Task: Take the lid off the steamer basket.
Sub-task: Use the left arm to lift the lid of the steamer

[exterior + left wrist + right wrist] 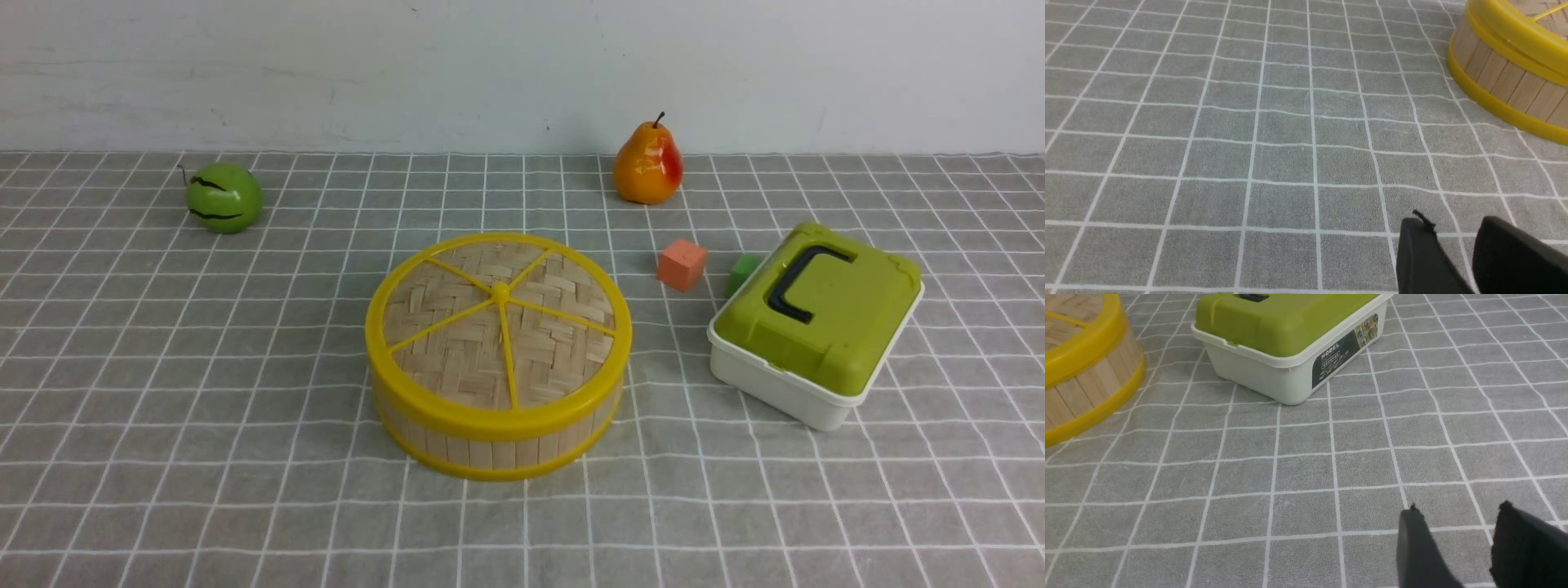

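The steamer basket (pixel 490 445) of pale bamboo slats with yellow rims sits at the middle of the checked cloth. The woven lid (pixel 498 327) with yellow rim, spokes and centre knob lies flat on top of it. Neither arm shows in the front view. In the left wrist view my left gripper (pixel 1453 224) is open and empty over bare cloth, with the basket (pixel 1502 77) well away from it. In the right wrist view my right gripper (pixel 1459 510) is open and empty over bare cloth, apart from the basket (pixel 1090 384).
A white box with a green lid and black handle (pixel 816 318) stands right of the basket; it also shows in the right wrist view (pixel 1290 343). An orange cube (pixel 682 264) and a green cube (pixel 741 271) lie behind. A pear (pixel 647 165) and a green watermelon (pixel 223 197) sit near the wall.
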Available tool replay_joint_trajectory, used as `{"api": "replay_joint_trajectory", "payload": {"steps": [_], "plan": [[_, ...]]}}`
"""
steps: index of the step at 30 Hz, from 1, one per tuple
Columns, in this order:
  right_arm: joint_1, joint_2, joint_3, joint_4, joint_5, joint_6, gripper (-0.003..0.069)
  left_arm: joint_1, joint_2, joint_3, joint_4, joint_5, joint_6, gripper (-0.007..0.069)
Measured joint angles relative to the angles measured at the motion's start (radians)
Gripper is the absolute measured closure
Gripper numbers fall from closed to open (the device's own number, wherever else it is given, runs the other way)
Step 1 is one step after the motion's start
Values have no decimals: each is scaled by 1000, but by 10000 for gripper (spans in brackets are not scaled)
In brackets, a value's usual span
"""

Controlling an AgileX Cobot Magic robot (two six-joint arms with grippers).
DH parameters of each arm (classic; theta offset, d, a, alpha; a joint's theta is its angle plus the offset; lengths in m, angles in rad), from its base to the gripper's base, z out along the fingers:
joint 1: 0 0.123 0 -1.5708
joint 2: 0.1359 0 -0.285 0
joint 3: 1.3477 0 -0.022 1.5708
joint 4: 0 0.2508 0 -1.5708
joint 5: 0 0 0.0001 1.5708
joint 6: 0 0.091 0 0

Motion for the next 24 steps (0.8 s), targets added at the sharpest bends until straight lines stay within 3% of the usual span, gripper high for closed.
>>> {"api": "replay_joint_trajectory", "payload": {"steps": [3,7,15,18,22,24], "plan": [[0,0,0,0,0,0,418,0,0,0,0,-47,0,424],[0,0,0,0,0,0,418,0,0,0,0,-221,0,419],[0,0,0,0,0,0,418,0,0,0,-12,-789,-4,411],[0,0,0,0,0,0,418,0,0,0,-19,-1001,-79,407],[0,0,0,0,0,0,418,0,-1,-37,-52,-1054,-211,412],[0,0,0,0,0,0,418,0,-1,-156,-68,-921,-261,456]]}}
